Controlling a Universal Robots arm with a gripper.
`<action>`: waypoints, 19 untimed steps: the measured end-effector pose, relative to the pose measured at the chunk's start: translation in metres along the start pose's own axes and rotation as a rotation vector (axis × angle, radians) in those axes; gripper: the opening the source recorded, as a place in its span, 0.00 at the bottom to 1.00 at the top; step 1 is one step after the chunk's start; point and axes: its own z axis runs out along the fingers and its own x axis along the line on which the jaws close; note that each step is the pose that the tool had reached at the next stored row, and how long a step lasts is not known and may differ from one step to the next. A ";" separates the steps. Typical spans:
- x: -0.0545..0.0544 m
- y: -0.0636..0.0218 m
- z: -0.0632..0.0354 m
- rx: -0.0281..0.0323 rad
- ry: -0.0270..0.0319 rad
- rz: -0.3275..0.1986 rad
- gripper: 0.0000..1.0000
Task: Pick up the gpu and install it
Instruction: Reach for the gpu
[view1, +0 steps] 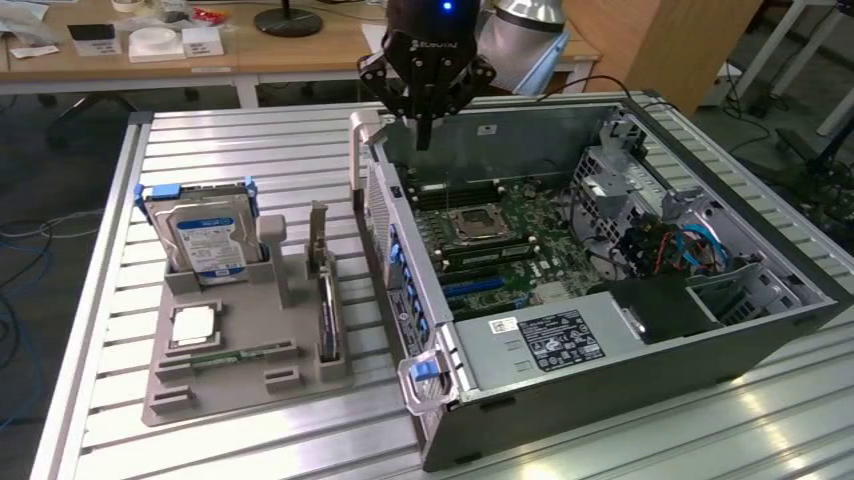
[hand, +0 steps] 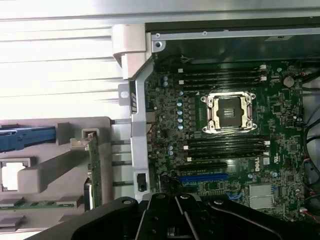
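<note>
gripper: my gripper (view1: 424, 135) hangs over the case's rear wall, jaws pressed together, nothing in them.
gpu: the gpu (view1: 324, 305) stands on edge in the grey holder (view1: 227, 388), with its silver bracket at the card's 12 o'clock end in the exterior view. It is about 7 o'clock from the gripper, well apart, not yet picked.
neighbours: the hard drive (view1: 204, 240) is at 10 o'clock of the gpu in the same holder, and the memory stick (view1: 234, 352) lies at 8 o'clock.
case: the open computer case (view1: 641, 385) is at 3 o'clock of the holder, just beside it, motherboard exposed.
pick, my call: I'd spread the jaws before descending. The card is thin, so I'd straddle its top edge square to both faces, then pull straight up out of the groove without levering.
risk, my call: the case side wall crowds the card's 3 o'clock face, so one finger has little room. The bracket end may snag.
exterior view gives: the height gap between gripper and card, the whole holder layout, and the case's drive bays and cables.
wrist view gives: the gpu (hand: 93, 170) edge-on beside the case wall, and the board from straight above with the cpu socket (hand: 230, 112) and blue slot (hand: 202, 177). It also shows the gripper (hand: 176, 212) line against the card, which I judge is off to the case side.
</note>
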 end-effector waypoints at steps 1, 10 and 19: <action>0.003 -0.0001 0.0001 -0.0001 -0.0001 0.000 0.11; 0.034 -0.0004 0.0000 0.0000 0.0000 0.000 0.11; 0.066 -0.0010 -0.0004 0.0000 -0.0001 0.000 0.11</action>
